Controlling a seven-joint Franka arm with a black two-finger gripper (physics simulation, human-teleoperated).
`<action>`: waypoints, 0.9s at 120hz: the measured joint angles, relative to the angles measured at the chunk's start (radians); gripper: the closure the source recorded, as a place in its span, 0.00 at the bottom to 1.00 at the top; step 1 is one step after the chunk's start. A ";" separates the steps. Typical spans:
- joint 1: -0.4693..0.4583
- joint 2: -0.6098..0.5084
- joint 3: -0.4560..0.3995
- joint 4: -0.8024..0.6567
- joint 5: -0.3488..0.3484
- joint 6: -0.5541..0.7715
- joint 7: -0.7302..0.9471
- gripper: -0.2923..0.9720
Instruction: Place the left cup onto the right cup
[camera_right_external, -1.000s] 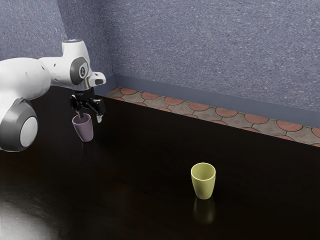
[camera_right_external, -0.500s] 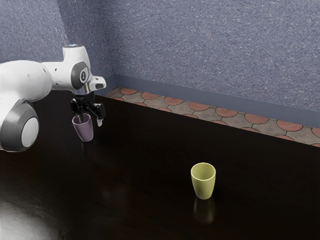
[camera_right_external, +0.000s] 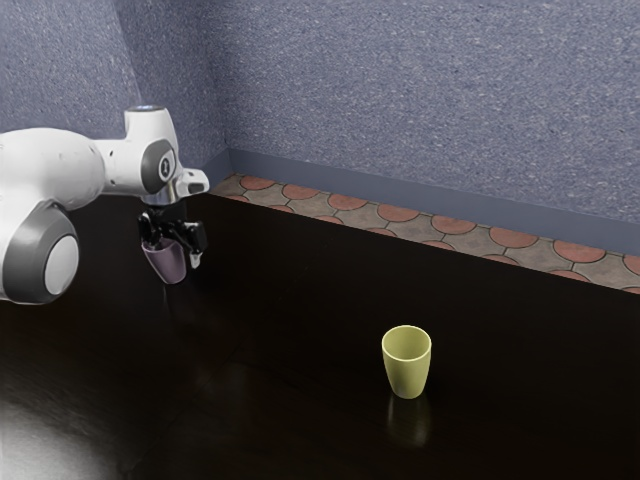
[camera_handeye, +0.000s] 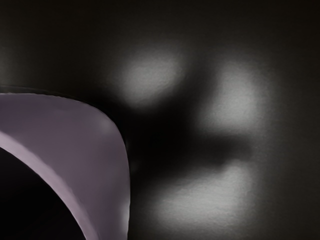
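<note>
At the exterior view's left, over the far part of the dark, glossy desk (camera_right_external: 300, 330), the white seven-joint arm (camera_right_external: 60, 180) bends down so that its black two-finger tool (camera_right_external: 170, 246) points at the desktop. The tool is open around the rim of a small, tapered mauve cup (camera_right_external: 165, 264), its fingers spread on either side of the cup's wall and nothing else between them. The mauve cup stands upright under the hand, mouth upward, with its upper edge partly covered by the black fingers (camera_right_external: 193, 243). Its base rests on the desk.

Well apart from it, toward the exterior view's right and nearer the camera, a tapered yellow-green cup (camera_right_external: 406, 361) stands upright on the desk with its mouth open and a faint reflection beneath it. Bare dark desktop lies between the two cups.

Beyond the desk's far edge runs a strip of terracotta scalloped floor tiles (camera_right_external: 450, 225), and behind that rises a speckled blue-grey wall (camera_right_external: 420, 90).

In the wrist view the mauve cup (camera_handeye: 75, 150) looms as a curved, blurred wall right under the hand, with its dark inside showing at the corner. Past it lies the desk (camera_handeye: 235, 105), carrying soft pale patches of reflected light.
</note>
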 joint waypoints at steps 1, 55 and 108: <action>0.000 0.000 0.000 0.000 0.000 0.000 0.000 0.25; 0.001 0.004 0.000 0.001 0.001 0.004 0.000 0.74; 0.006 -0.010 0.001 0.001 0.008 0.006 -0.004 0.82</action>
